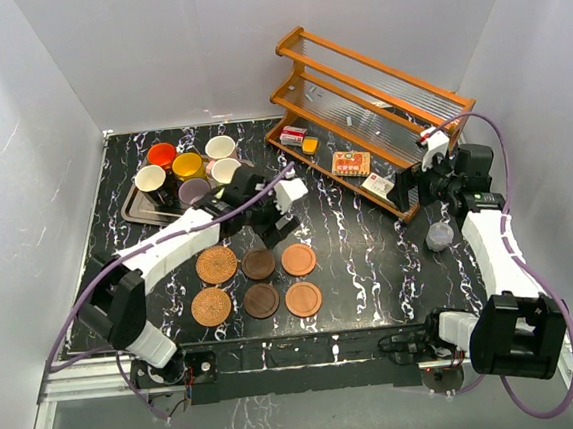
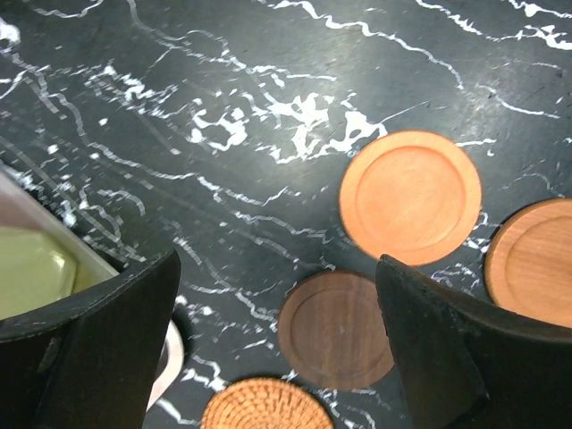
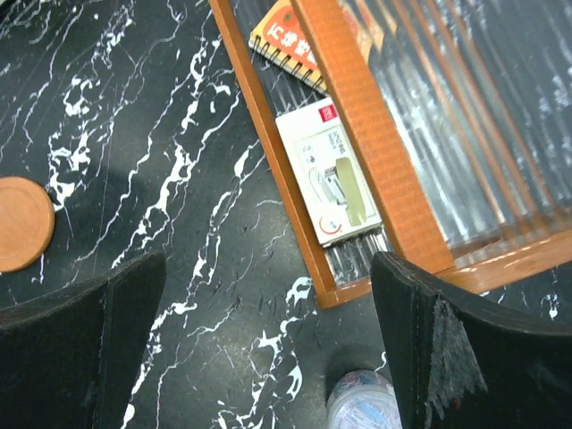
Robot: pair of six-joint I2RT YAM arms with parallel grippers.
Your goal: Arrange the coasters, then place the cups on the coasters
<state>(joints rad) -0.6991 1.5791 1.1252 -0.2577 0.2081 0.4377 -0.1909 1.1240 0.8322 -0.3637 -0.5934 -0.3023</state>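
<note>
At the far left of the table, the six mugs (image 1: 187,165) stand crowded together on a silvery tray (image 1: 130,204), none of them yet on a coaster. Just right of the tray, the left arm reaches forward and inward from its base, wrist bent down. The left gripper (image 2: 277,273) hovers low over bare marble between the tray and the coasters, its fingers spread wide with nothing between them. Its wrist camera catches a pale yellow-green mug (image 2: 27,273) at the left edge, close beside one finger.

Nearer the arms, the coasters lie in a tidy grid of two rows: the woven coasters (image 1: 216,266) on the left, the dark brown coasters (image 1: 259,264) in the middle and the orange-brown coasters (image 1: 299,260) on the right, all apart from one another.

Arranging looks finished, so I judge the mug stage is starting. The next move calls for swinging left over the tray and closing on one mug's rim or handle without knocking its neighbours.

Further right, the right arm is folded up by the wooden rack (image 1: 377,96). The right gripper (image 3: 268,268) is also spread and empty, above a small translucent cup (image 3: 362,402).
</note>
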